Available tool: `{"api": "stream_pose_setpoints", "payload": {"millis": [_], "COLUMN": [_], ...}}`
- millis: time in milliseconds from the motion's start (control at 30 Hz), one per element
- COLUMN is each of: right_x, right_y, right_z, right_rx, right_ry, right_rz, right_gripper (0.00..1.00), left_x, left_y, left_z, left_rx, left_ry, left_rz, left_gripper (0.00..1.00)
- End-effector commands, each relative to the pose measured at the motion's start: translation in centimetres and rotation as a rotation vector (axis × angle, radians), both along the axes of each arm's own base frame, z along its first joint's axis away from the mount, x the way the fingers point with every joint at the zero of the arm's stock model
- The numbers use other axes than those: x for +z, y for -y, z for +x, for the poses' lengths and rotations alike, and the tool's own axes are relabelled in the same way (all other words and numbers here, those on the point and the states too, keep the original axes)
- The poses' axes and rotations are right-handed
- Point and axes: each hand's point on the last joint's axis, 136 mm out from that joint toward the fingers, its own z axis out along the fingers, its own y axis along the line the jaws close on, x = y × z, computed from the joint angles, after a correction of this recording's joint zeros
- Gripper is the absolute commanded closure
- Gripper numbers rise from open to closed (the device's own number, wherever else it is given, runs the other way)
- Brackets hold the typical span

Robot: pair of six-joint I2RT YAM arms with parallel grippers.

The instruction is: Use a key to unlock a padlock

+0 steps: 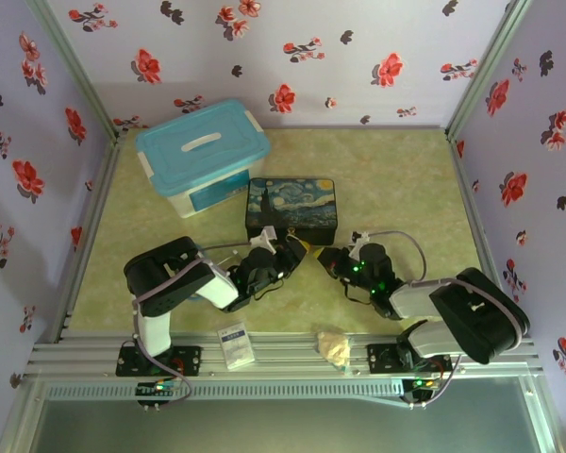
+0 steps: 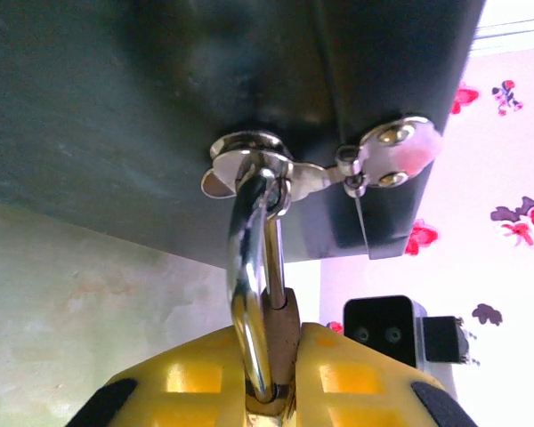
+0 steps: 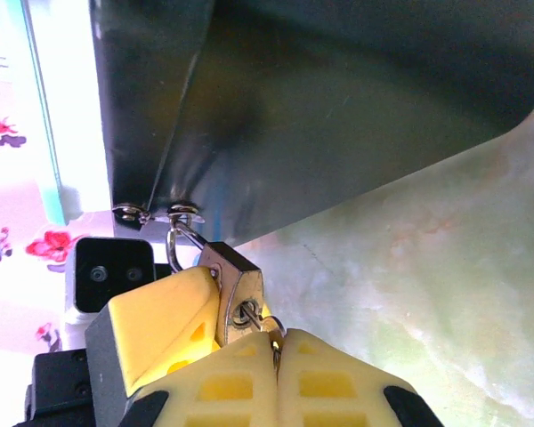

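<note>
The padlock (image 3: 234,283) hangs at the front of the dark-blue box (image 1: 291,209), its shackle (image 2: 247,294) threaded through the box's hasp (image 2: 249,156) and apparently closed. The left gripper (image 2: 271,384) clamps narrowly on the lock body. The right gripper (image 3: 276,360) pinches tight on the key (image 3: 260,322), which seems seated in the keyhole. Turning it and freeing the shackle look left to do. The key's blade is hidden, and from above lock and key are too small to make out.
</note>
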Motion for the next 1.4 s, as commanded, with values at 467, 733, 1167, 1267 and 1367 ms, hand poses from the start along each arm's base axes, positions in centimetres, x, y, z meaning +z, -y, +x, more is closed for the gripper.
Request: {"api": "stream_pose_setpoints", "payload": {"millis": [467, 733, 1167, 1267, 1367], "right_x": [3.1, 3.6, 3.7, 5.0, 4.7], "right_y": [1.4, 0.7, 0.2, 0.6, 0.8], "right_z": [-0.1, 0.0, 1.1, 1.0, 1.0], "right_rx": [0.107, -0.008, -0.034, -0.040, -0.023], "right_ry": [0.069, 0.019, 0.007, 0.049, 0.021], "right_rz": [-0.108, 0.032, 0.010, 0.018, 0.016], "right_gripper": [1.00, 1.00, 1.00, 1.00, 1.00], "left_x": [3.3, 2.1, 2.4, 2.6, 2.6], "left_y": [2.8, 3.3, 3.7, 4.0, 4.0], "left_z": [-1.2, -1.3, -1.6, -1.7, -1.8], "left_rx": [-0.094, -0.099, -0.108, -0.109, -0.101], "left_ry": [0.048, 0.029, 0.036, 0.034, 0.043], "left_rz": [-0.098, -0.090, -0.099, -0.110, -0.103], "left_gripper": [1.00, 1.00, 1.00, 1.00, 1.00]}}
